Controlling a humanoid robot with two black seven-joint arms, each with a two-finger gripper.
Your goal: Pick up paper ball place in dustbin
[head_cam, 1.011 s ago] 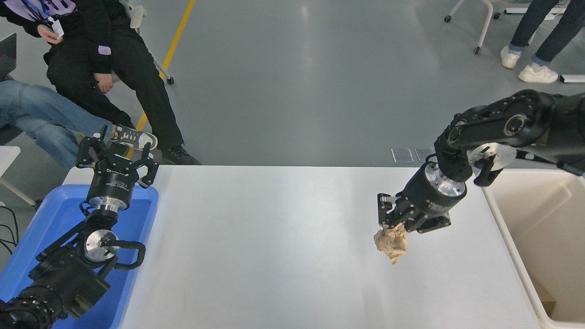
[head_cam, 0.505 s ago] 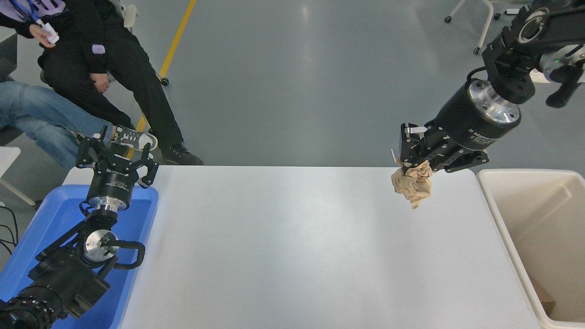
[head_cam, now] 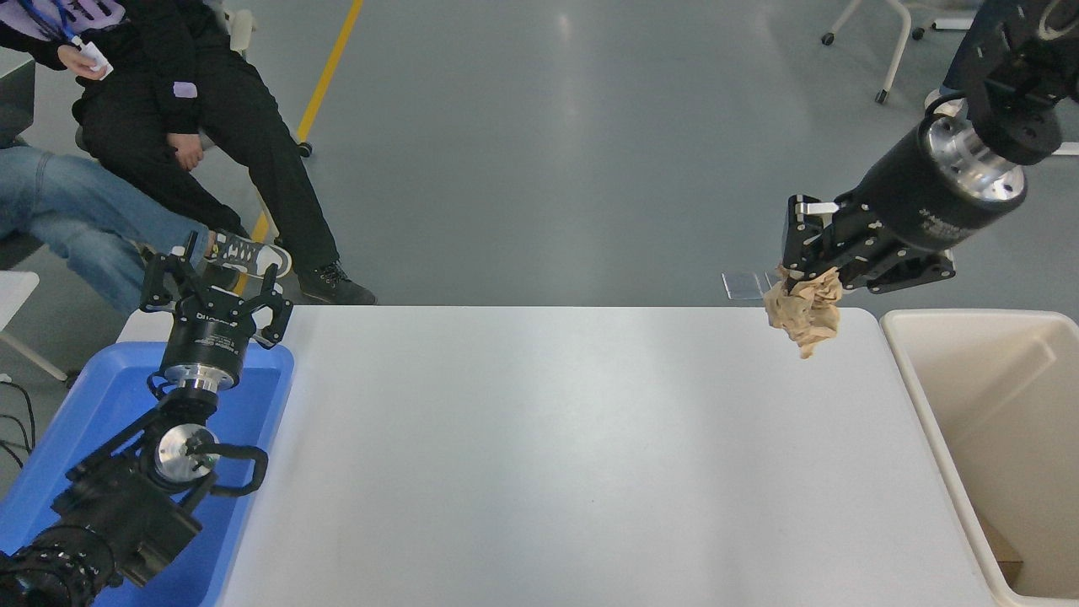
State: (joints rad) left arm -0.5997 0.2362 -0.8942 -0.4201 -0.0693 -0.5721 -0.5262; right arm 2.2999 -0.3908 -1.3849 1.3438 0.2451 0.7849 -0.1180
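Observation:
My right gripper is shut on the tan-brown paper ball and holds it high in the air, over the table's far right corner. The ball hangs below the fingers. The beige dustbin stands at the table's right edge, just to the right of the ball, with its opening facing up. My left gripper is open and parked at the lower left, over the blue tray.
A blue tray sits at the table's left end under the left arm. The white table fills the middle. Two people sit beyond the far left corner. Chair legs and a person's feet show at the top right.
My right gripper has lifted the paper ball well up off the table and carried it to the right, toward the dustbin. The left arm has not moved.

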